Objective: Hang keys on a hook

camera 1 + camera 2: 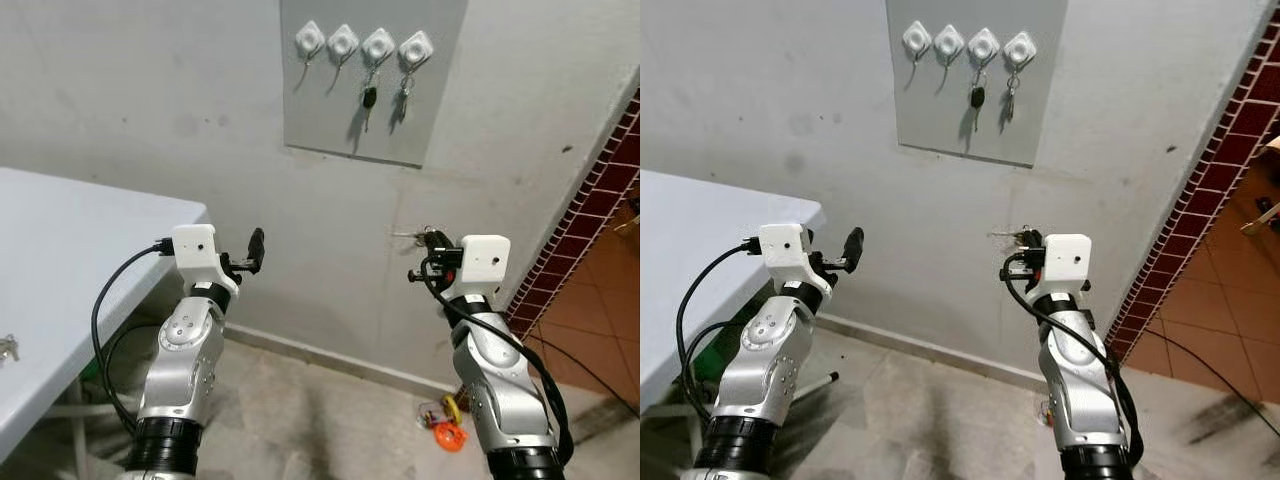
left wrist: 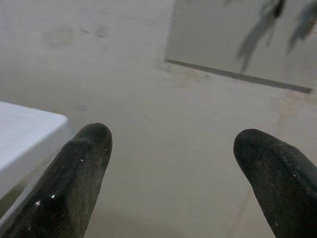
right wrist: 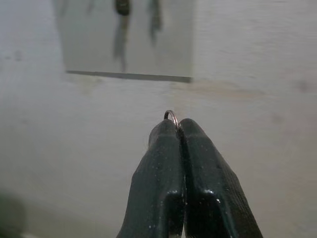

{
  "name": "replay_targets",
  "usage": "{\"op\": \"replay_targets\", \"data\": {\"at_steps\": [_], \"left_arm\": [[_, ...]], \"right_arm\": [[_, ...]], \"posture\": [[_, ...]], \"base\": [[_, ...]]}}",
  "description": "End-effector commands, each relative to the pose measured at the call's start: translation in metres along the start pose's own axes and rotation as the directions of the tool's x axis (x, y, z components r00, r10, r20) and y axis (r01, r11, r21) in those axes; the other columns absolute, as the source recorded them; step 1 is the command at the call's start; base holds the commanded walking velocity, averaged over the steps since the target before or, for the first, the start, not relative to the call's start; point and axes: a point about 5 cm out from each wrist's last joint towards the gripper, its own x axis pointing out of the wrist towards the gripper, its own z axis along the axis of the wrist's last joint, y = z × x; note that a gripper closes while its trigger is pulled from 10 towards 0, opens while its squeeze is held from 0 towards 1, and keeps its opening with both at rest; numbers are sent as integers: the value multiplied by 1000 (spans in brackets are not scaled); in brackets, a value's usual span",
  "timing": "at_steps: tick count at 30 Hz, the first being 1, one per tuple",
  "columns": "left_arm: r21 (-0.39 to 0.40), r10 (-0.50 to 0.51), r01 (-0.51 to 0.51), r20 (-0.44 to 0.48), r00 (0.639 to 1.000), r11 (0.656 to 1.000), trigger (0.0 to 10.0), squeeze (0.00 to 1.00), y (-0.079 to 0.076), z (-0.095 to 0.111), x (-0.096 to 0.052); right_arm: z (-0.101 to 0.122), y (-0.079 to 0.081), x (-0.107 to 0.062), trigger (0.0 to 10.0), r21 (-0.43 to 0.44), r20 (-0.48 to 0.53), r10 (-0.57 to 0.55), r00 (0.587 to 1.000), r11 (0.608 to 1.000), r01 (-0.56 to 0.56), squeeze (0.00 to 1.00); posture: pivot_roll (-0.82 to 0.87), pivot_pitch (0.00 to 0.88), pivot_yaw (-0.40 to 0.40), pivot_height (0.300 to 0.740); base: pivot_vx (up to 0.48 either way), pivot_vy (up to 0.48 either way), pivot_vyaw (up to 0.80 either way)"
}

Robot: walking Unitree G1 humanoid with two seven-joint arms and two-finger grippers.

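A grey panel (image 1: 440, 110) on the wall carries a row of white hooks. The two left hooks (image 1: 310, 40) (image 1: 343, 42) are bare. A black key (image 1: 369, 100) and a silver key bunch (image 1: 404, 95) hang from the two right ones. My right gripper (image 1: 428, 243) is raised in front of the wall, below and right of the panel, shut on a key ring (image 3: 172, 115) with silver keys (image 1: 1005, 236) sticking out to its left. My left gripper (image 1: 256, 250) is open and holds nothing, raised near the table corner.
A white table (image 1: 60, 260) stands at the left, with another small bunch of keys (image 1: 8, 348) near its edge. An orange object (image 1: 447, 432) lies on the floor by the wall. A brick-tiled wall edge (image 1: 590, 210) rises at the right.
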Motion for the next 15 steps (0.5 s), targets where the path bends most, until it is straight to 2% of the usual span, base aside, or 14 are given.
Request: {"op": "replay_targets", "data": {"at_steps": [1, 15], "left_arm": [[19, -7, 7, 8, 1000, 1000, 10000, 0, -2, 5, 2], [22, -50, 50, 7, 999, 999, 10000, 0, -8, 6, 7]], "right_arm": [[6, -3, 0, 10000, 3, 18, -19, 1000, 1000, 19, 0], [4, -7, -10, 10000, 7, 15, -59, 998, 998, 59, 0]], "posture": [[-20, 0, 30, 732], [-54, 0, 56, 732]], "base": [[0, 0, 0], [0, 0, 0]]}}
